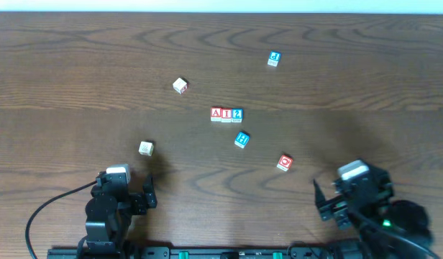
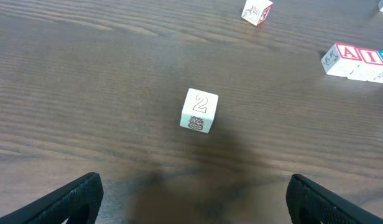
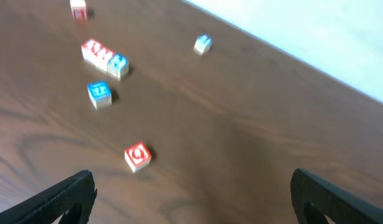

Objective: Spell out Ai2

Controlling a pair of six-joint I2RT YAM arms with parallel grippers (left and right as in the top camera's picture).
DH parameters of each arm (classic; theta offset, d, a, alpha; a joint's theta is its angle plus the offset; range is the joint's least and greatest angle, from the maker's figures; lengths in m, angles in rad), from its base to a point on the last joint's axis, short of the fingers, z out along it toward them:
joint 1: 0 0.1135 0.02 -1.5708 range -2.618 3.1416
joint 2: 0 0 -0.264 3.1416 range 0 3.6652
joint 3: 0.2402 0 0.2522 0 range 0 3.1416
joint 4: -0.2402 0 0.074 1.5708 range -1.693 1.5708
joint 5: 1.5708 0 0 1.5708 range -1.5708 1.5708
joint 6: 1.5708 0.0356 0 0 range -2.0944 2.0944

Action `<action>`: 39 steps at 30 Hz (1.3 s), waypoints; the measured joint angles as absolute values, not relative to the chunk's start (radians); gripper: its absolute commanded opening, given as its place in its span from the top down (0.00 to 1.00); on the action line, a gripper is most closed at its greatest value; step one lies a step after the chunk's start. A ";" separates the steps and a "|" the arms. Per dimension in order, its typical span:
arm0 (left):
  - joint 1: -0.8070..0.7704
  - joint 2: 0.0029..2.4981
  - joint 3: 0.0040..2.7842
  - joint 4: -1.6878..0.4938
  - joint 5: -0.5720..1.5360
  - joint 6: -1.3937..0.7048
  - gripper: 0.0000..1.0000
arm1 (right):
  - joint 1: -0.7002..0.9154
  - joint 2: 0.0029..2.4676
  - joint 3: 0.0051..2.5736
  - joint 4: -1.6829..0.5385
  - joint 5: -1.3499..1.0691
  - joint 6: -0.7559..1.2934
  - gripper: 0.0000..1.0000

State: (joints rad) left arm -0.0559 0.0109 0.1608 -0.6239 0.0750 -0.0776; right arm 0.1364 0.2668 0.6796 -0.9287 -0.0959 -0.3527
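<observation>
Dark wood-grain table (image 1: 78, 57) — blocks (image 1: 241, 139) scattered, white band (image 1: 221, 6) beyond

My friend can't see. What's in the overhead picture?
Three blocks reading A, I, 2 touch in a row on the table. Five loose blocks lie scattered around them; the left arm and right arm sit at the near edge.

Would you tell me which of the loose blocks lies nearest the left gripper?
The white block with an outlined 2, alone directly ahead of the left gripper; the rest lie farther off.
</observation>
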 measured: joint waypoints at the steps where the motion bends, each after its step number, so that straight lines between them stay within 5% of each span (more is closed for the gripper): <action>1: -0.056 0.011 0.161 -0.624 0.075 -0.078 0.05 | 0.135 0.238 0.632 -0.915 -0.097 -0.355 0.01; 18: -0.056 0.011 0.161 -0.624 0.075 -0.078 0.04 | 0.105 0.016 0.227 -0.874 -0.101 -0.374 0.01; 39: -0.056 0.011 0.161 -0.624 0.075 -0.078 0.05 | 0.105 0.016 0.208 -0.855 -0.101 -0.374 0.01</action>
